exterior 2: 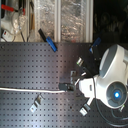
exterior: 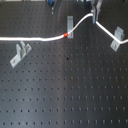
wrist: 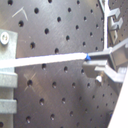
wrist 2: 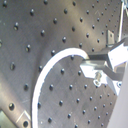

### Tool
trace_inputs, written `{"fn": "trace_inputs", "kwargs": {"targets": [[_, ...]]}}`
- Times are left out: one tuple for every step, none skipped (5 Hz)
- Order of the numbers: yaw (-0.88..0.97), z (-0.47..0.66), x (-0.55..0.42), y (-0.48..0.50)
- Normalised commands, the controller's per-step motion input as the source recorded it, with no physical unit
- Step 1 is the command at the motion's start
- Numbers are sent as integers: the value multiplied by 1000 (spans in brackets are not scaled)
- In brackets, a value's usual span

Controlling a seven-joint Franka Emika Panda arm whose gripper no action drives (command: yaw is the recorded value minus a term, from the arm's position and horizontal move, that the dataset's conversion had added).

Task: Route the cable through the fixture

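White cable (exterior: 45, 39) is gripped by the end effector (exterior: 95, 15); it should be kept taut and lowered squarely into the fixture (exterior: 117, 39) slot.

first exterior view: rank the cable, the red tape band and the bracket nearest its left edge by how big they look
1. The cable: longest by far, spanning the whole picture.
2. The bracket nearest the first exterior view's left: a short, chunky metal piece.
3. The red tape band: a tiny mark on the cable.
Nothing here is close enough to call a tie.
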Motion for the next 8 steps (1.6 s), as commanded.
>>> {"fn": "trace_inputs", "kwargs": {"targets": [[189,-477,43,218],[169,-963,-15,225],[0,1,29,1],[0,-388,454,-413],[0,-174,445,-313],[114,11,542,-291],[134,15,585,-301],[131,21,610,-283]]}}
